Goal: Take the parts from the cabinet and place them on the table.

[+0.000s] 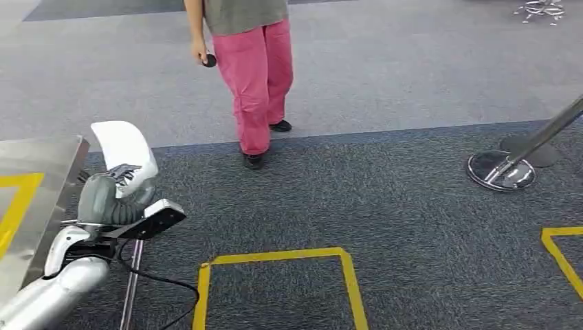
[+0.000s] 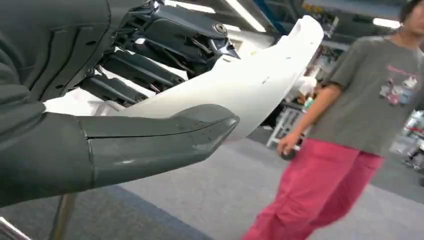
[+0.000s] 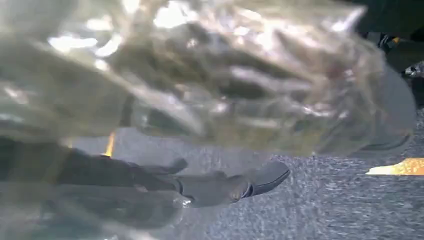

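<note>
While the robot's left hand (image 1: 110, 196) grips a curved white plastic part (image 1: 125, 152), it holds it up just beside the edge of a steel table (image 1: 41, 172) at the left. In the left wrist view, the thumb lies under the white shell and the dark fingers (image 2: 150, 60) press it from the other side. The right hand (image 3: 220, 187) holds a crinkled clear plastic bag (image 3: 200, 75); what is inside is too blurred to tell. To place the white part well, the left arm should probably swing further over the tabletop, lower until the shell rests flat, then let go. A person in pink trousers (image 1: 256, 75) stands on the carpet ahead, well apart from the arm. A stanchion base (image 1: 502, 170) sits far right. Yellow floor tape (image 1: 275, 258) marks a box ahead.
</note>
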